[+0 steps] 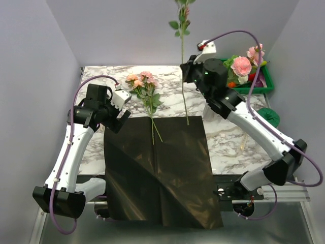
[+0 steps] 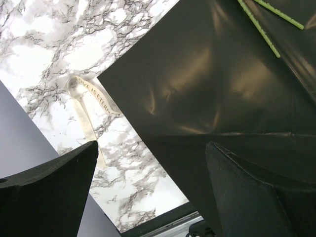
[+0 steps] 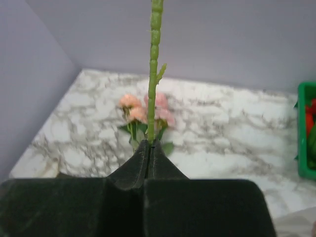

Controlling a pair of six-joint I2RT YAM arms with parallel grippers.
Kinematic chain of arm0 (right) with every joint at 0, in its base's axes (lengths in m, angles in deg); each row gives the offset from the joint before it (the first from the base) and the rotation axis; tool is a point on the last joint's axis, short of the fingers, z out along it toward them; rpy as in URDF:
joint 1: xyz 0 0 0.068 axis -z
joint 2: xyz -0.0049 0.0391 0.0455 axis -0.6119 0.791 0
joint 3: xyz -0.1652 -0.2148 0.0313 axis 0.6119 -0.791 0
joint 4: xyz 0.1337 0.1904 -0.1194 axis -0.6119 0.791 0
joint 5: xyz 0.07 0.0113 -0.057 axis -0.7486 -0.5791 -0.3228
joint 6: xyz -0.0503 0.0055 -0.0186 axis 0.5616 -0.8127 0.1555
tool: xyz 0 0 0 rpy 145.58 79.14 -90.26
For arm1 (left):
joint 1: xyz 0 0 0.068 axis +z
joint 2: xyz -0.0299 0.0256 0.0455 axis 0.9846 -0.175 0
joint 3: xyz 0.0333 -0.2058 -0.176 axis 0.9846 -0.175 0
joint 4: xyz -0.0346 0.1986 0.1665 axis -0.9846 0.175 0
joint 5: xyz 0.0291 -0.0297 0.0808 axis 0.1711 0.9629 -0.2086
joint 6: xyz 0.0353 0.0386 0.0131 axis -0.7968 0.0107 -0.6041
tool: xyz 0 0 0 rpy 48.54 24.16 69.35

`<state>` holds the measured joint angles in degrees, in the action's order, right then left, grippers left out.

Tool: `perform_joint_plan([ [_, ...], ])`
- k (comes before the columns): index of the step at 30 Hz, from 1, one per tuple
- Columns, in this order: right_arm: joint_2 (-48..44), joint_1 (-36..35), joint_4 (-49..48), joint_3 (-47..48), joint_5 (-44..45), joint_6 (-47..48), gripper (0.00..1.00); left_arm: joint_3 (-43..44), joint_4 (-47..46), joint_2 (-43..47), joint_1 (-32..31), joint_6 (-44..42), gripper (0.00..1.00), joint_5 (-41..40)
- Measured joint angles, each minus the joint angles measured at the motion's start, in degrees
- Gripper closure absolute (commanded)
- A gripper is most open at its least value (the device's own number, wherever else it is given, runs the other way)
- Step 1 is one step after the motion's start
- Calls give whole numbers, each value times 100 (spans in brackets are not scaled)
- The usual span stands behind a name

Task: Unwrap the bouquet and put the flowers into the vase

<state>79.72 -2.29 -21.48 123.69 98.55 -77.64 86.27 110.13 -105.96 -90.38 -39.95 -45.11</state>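
Note:
The black wrapper (image 1: 157, 173) lies spread flat on the marble table, its near edge hanging over the front. A small bunch of pink and peach flowers (image 1: 144, 84) rests at its far edge, with the stems (image 2: 259, 27) lying on the paper. My right gripper (image 1: 186, 71) is shut on one long green stem (image 3: 153, 74) and holds it upright, leaves high above. Its fingertips (image 3: 149, 144) pinch the stem around its middle. My left gripper (image 2: 152, 148) hangs open over the wrapper's far left corner (image 1: 122, 119) with nothing between its fingers. I cannot make out the vase; the right arm covers that side.
A cream ribbon (image 2: 84, 106) lies on the marble beside the wrapper's edge. A green crate (image 1: 266, 84) with pink blooms (image 1: 242, 65) and plastic vegetables stands at the back right. A dark green crinkled round object (image 1: 268, 117) sits at the right edge. Grey walls enclose the table.

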Motion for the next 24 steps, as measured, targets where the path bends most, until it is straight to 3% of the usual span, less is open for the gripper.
perform_joint_plan([
  [7, -1051, 0, -2037, -498, 695, 1657, 99, 55, 17, 0, 0, 0, 1, 11],
  [14, -1163, 164, -3965, -922, 1399, 3383, 99, 55, 20, -4, 0, -7, 1, 15],
  [24, -1126, 907, -4857, -1104, 1587, 3842, 99, 66, 22, -83, 0, -103, 1, 20],
])
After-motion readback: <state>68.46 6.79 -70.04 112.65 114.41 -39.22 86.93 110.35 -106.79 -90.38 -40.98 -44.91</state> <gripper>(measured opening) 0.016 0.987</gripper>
